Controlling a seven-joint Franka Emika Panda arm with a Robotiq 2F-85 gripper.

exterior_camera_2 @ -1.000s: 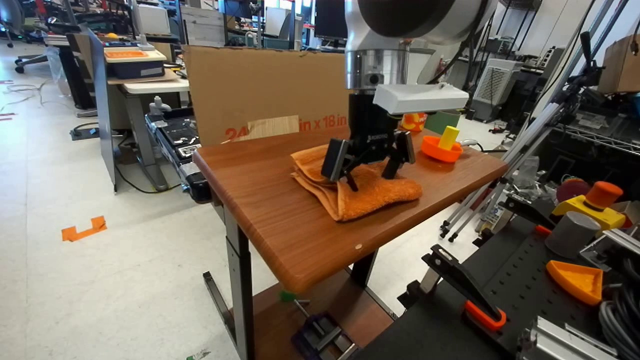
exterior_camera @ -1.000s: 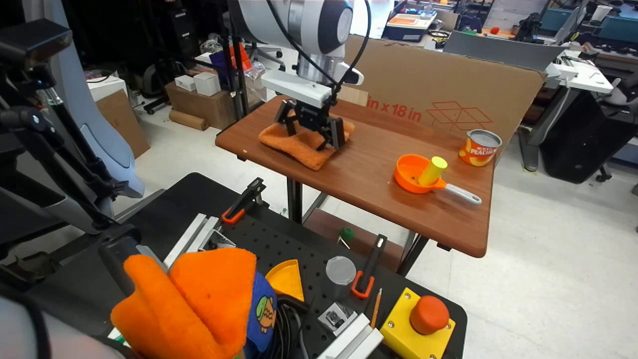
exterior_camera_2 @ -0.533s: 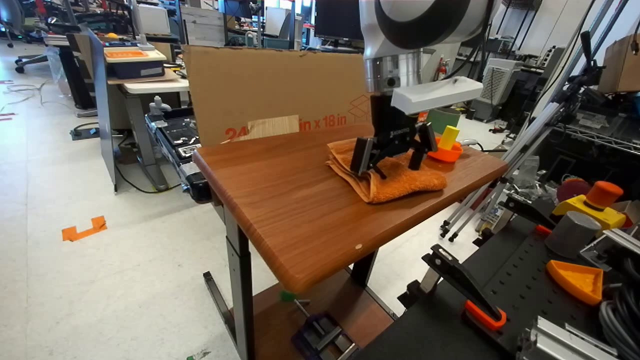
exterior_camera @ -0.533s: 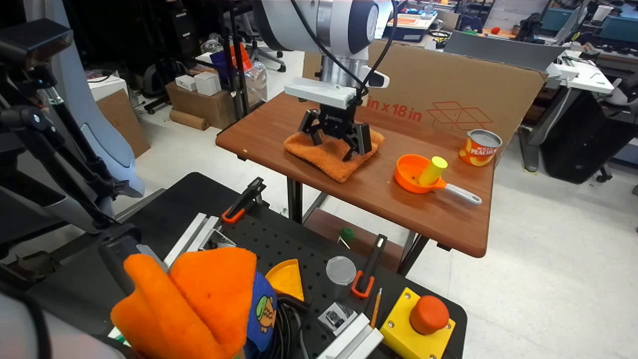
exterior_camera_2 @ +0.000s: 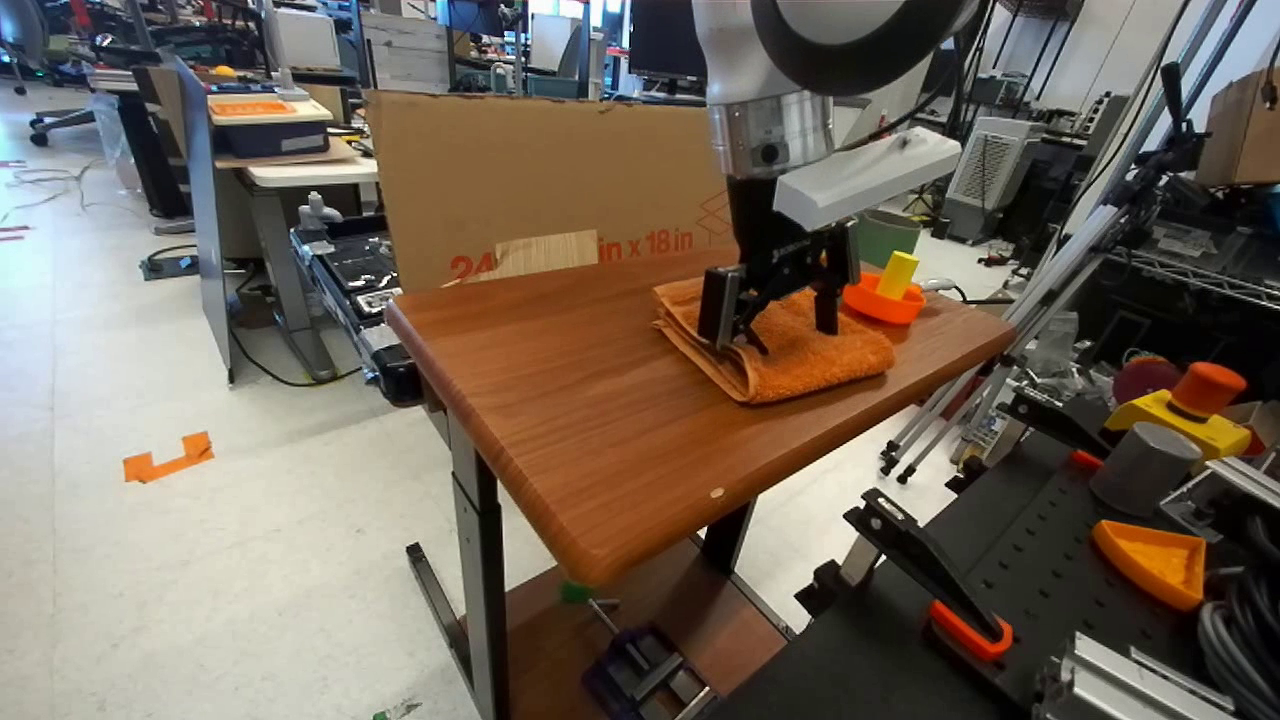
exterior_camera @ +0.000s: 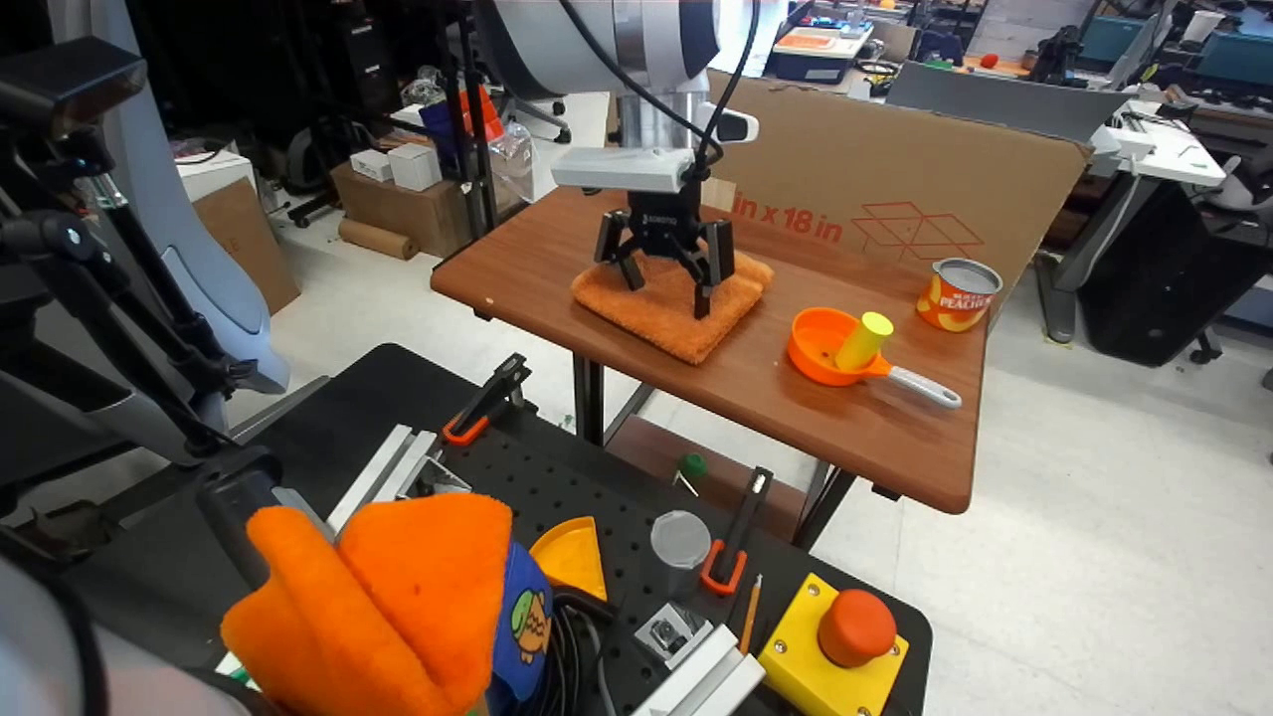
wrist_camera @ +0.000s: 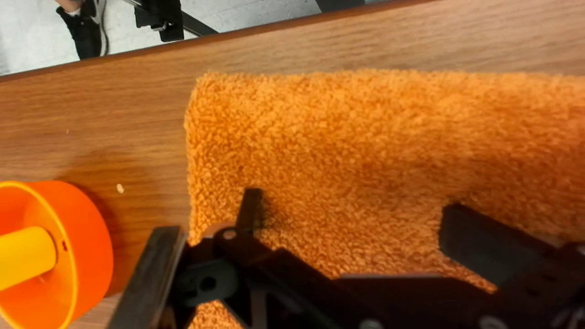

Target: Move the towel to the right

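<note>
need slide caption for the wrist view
Open gripper over an orange towel, an orange pan with a yellow piece inside at the picture's left edge.

Brown wood-grain table [exterior_camera: 875, 447]: folded orange towel [exterior_camera: 668, 310] lies around mid-top. Orange pan [exterior_camera: 812, 346] with pale handle [exterior_camera: 925, 386] and peach can [exterior_camera: 956, 300] stand toward one end. Small pale spot [exterior_camera: 488, 300] also seen, nature unclear.

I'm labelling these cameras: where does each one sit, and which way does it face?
Exterior view: high, black bench in the foreground, facing down across it at the table and towel; lower arm and gripper show.
Exterior view: off the table end away from the orange pan, facing along the table toward it; arm and gripper show.
Wrist view: on the wrist, facing down at the towel, with the pan at left; the gripper's spread fingers show.
Both exterior views share the towel, pan, table and cardboard.
</note>
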